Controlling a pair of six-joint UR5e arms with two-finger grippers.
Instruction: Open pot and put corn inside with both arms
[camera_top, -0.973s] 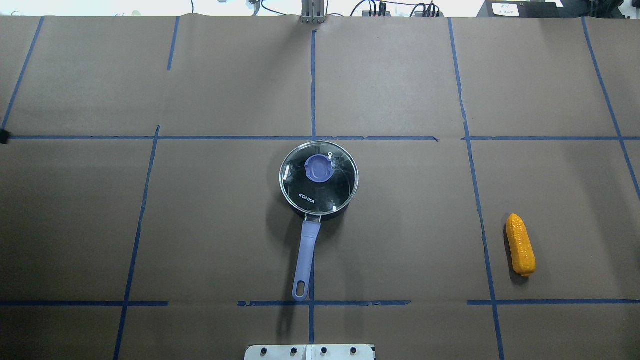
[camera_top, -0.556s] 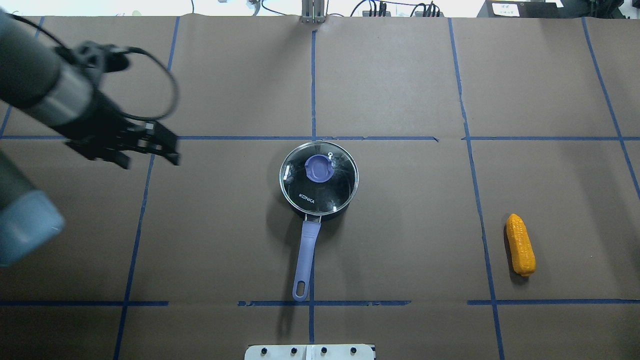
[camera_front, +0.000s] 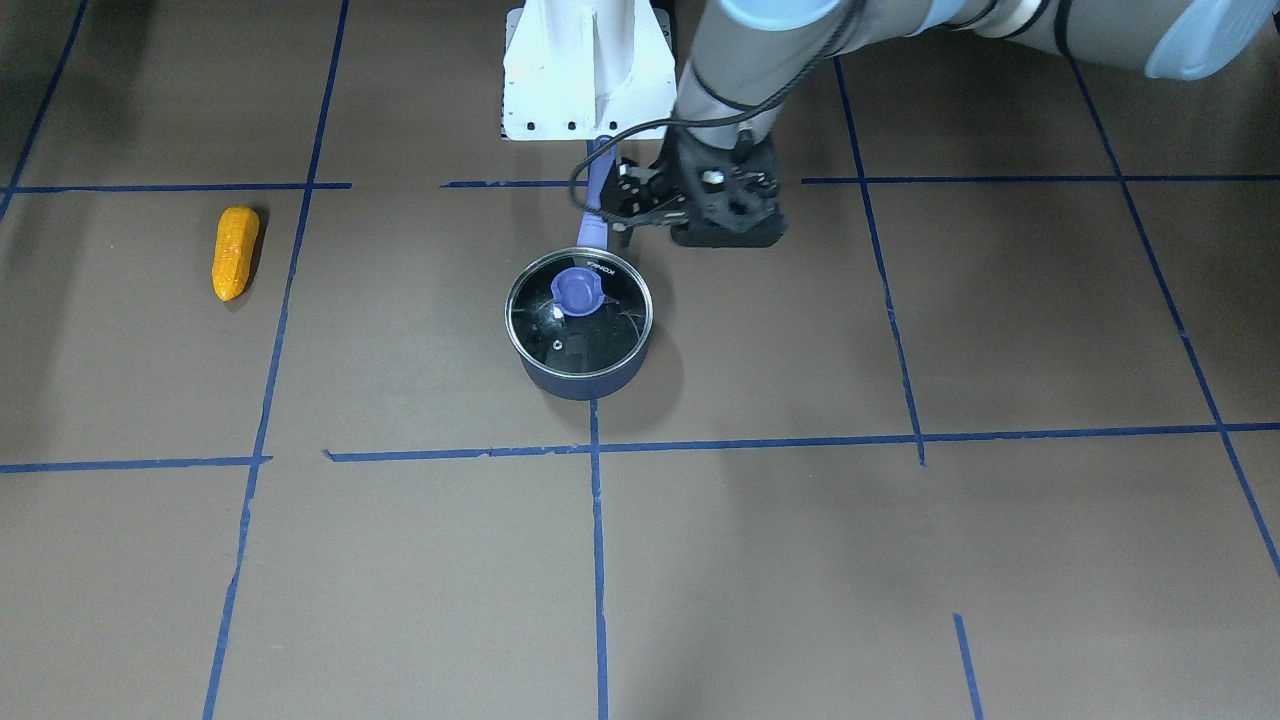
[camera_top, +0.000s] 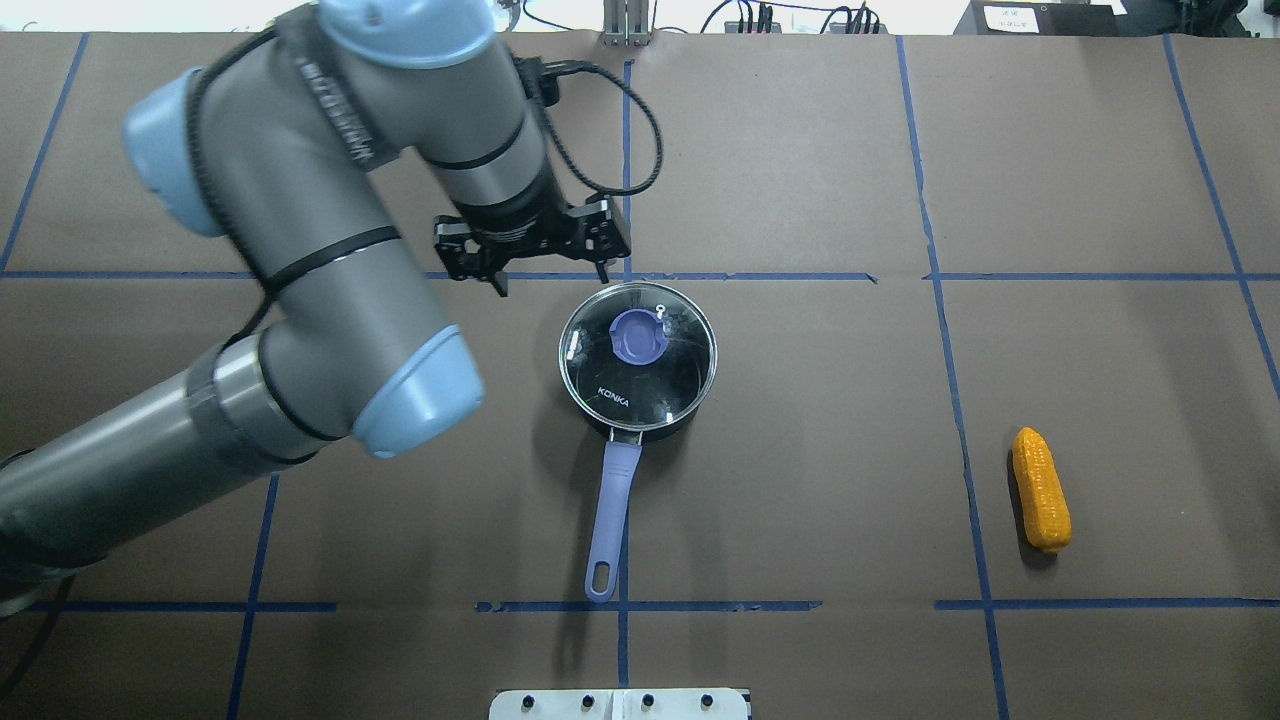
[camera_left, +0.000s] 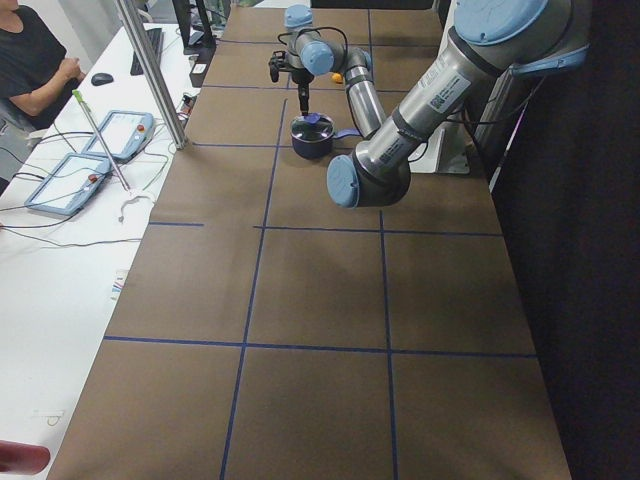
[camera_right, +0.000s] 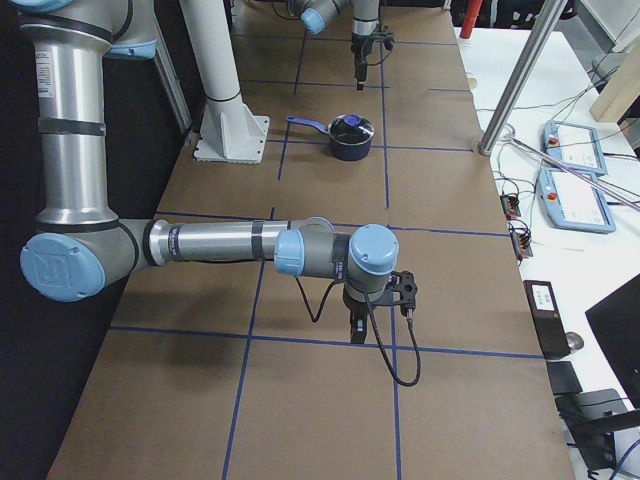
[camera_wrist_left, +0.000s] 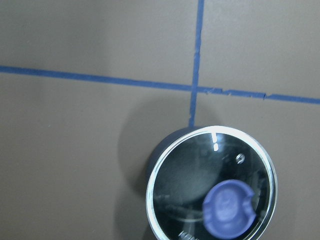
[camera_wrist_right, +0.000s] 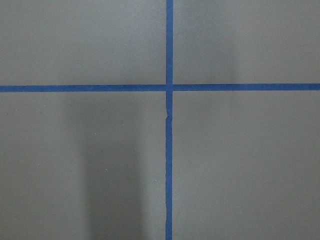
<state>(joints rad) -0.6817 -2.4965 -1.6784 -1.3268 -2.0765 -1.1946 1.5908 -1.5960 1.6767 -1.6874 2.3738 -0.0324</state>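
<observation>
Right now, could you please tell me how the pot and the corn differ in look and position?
The pot is dark navy, round and long-handled; the corn is yellow-orange, bumpy and tapered. The pot sits mid-table with its lid on and the left gripper near it; the corn lies far off on the robot's right, alone. Both rest on the brown table, untouched.

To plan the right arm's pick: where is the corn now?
In the overhead view the corn lies on the right side of the table, just right of a blue tape line, well apart from the pot.
</observation>
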